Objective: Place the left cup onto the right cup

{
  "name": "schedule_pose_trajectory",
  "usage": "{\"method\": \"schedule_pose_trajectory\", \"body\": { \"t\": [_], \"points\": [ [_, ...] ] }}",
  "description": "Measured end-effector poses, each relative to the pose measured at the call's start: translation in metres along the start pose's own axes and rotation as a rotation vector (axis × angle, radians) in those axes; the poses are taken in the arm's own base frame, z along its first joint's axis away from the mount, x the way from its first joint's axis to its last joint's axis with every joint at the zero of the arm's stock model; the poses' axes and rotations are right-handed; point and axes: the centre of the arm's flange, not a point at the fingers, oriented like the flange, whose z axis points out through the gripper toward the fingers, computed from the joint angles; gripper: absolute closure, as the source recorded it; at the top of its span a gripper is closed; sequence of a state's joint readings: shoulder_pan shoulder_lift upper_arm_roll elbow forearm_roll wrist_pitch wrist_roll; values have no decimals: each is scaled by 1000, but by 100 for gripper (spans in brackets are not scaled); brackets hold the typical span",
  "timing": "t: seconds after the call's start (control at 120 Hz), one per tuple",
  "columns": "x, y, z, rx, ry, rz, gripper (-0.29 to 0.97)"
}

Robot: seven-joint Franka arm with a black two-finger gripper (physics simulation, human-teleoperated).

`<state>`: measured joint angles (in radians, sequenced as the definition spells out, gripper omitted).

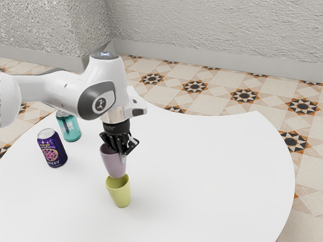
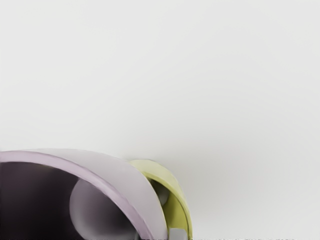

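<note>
Exterior view: gripper [image 1: 121,147] clamps the lilac cup [image 1: 113,162] at its rim; its base meets the mouth of the yellow-green cup [image 1: 119,192]. White table [image 1: 212,166] lies open toward the exterior view's right.

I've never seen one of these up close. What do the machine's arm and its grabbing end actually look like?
The arm is made of thick, rounded white segments. One joint has a grey round cap bearing a small white mark. The gripper at the end is black and angular, with two slim black jaws.
</note>
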<state>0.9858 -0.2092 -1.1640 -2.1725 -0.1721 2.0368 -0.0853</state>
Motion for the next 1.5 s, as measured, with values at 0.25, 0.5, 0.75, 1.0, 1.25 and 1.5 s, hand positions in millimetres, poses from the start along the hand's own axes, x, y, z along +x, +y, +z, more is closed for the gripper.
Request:
{"method": "schedule_pose_trajectory", "body": {
  "t": [0.25,0.5,0.75,1.0,1.25,1.5],
  "points": [
    [-4,3,4,-8,-13,-23,78],
    [-5,9,8,-18,-24,-28,79],
    [-5,12,11,-23,-29,-30,79],
    [-4,7,16,-25,-34,-42,79],
    [-6,7,22,-34,-43,-49,75],
    [-7,9,24,-57,-57,-61,38]
  ]
}}
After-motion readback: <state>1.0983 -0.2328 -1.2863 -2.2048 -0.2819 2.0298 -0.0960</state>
